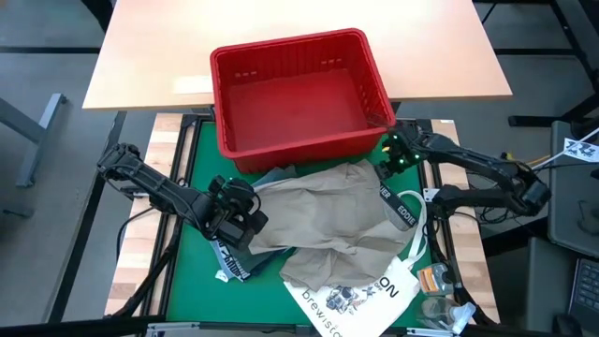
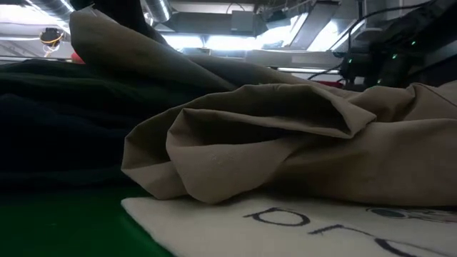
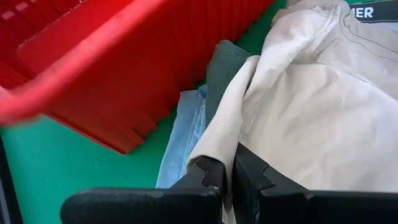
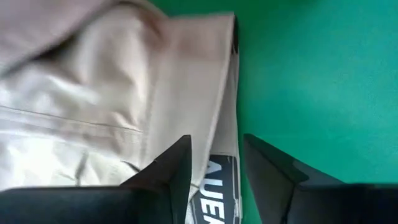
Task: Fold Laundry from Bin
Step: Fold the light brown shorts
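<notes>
A khaki-tan garment [image 1: 337,215] lies spread on the green mat in front of the red bin [image 1: 295,94]. Light blue denim [image 3: 183,140] and a dark green garment [image 3: 224,62] stick out from under its far left part, beside the bin's wall. My left gripper [image 1: 245,217] is shut on the khaki garment's left edge. My right gripper [image 1: 388,164] is open at the garment's far right corner, with its fingers either side of the khaki edge [image 4: 224,118] and a dark lettered label [image 4: 217,186]. I cannot tell whether they touch. My left gripper pinches the khaki garment's left edge [image 3: 217,140] between its two fingers, coming from the table's left and slanting down. One layer or several, I cannot tell. The held edge is lifted well up; the rest of the garment lies slack on the mat.
A white printed tote bag [image 1: 360,295] lies at the near edge, partly under the khaki garment, its white strap [image 1: 404,208] at the right. Dark cloth [image 1: 229,262] lies below the left gripper. The bin stands at the mat's far edge. Small items [image 1: 435,281] sit at the near right.
</notes>
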You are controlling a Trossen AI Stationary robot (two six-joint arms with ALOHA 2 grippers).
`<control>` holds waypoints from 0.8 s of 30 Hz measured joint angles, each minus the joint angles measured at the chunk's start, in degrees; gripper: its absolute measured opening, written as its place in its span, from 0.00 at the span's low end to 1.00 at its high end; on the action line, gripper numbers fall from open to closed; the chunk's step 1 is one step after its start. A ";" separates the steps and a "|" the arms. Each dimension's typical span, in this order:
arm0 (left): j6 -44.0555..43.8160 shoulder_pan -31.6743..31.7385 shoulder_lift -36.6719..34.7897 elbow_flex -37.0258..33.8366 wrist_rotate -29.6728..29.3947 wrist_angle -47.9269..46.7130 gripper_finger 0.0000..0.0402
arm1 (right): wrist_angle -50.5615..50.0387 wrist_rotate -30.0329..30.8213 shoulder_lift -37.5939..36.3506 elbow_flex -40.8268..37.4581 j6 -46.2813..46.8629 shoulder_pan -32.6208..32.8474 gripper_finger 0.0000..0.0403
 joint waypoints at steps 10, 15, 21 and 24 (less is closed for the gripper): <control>-0.04 0.00 0.00 0.00 0.02 0.91 0.02 | -4.28 0.26 -8.20 -4.28 0.06 0.07 0.35; -0.02 0.00 0.00 0.00 0.02 1.49 0.02 | 6.17 -3.39 -8.19 -11.06 2.92 0.07 0.35; 0.00 0.00 0.00 0.00 0.02 1.95 0.02 | 13.79 -4.94 -8.13 -12.71 4.98 0.09 0.35; 0.00 0.00 0.00 0.00 0.02 1.95 0.02 | 14.90 -6.43 -8.09 -12.70 4.93 0.09 0.35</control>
